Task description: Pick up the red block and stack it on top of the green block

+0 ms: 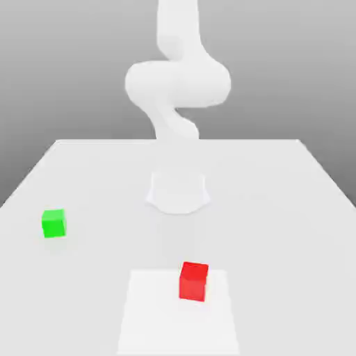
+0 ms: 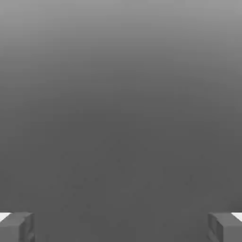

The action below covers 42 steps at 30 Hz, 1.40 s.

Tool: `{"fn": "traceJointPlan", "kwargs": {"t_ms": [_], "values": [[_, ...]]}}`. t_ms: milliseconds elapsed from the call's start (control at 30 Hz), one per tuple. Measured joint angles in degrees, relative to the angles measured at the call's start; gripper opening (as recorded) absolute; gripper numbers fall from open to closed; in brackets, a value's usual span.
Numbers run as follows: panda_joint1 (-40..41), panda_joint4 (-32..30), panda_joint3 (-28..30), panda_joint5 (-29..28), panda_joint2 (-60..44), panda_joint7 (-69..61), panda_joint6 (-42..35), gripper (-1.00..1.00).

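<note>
A red block (image 1: 193, 280) stands on the white table (image 1: 278, 208), near its front and slightly toward the exterior view's right. A green block (image 1: 53, 223) rests on the table far off at the exterior view's left, well apart from the red one. In the hand view my gripper (image 2: 121, 227) is open: two grey fingertips (image 2: 16, 227) stand wide apart with nothing between them, against a plain grey background. The white arm (image 1: 177, 83) rises behind both blocks, bent high above the table.
The arm's round base (image 1: 178, 191) sits mid-table behind the blocks. A brighter white square patch (image 1: 160, 320) lies flat on the table's front, and the red block stands on its far right part.
</note>
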<state>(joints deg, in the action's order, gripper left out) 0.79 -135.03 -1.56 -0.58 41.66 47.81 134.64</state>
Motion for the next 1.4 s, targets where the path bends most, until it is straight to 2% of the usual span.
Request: {"fn": "traceJointPlan", "kwargs": {"t_ms": [400,567,667,833,867,1100,1300,1367,1400], "values": [[3.0,-17.7,-5.5,-2.0,-24.4,10.3,16.1,0.0],[2.4,-26.1,-6.3,0.4,-36.5,12.9,24.1,0.0],[2.6,-27.2,-6.5,-0.1,-42.7,14.1,29.0,0.0],[0.1,-26.0,-2.9,-5.0,-52.6,17.8,37.4,0.0],[-0.5,-25.9,-2.1,-5.6,-53.9,18.2,38.5,-1.0],[-0.4,-25.9,-2.2,-5.8,-53.9,18.4,38.5,-1.0],[0.3,-27.4,-4.4,0.0,-43.3,14.2,29.6,-1.0],[-0.2,-27.9,-3.2,0.5,-40.1,13.8,26.9,-1.0],[2.7,-28.2,-1.6,-0.1,-39.1,14.1,26.1,-1.0]]}}
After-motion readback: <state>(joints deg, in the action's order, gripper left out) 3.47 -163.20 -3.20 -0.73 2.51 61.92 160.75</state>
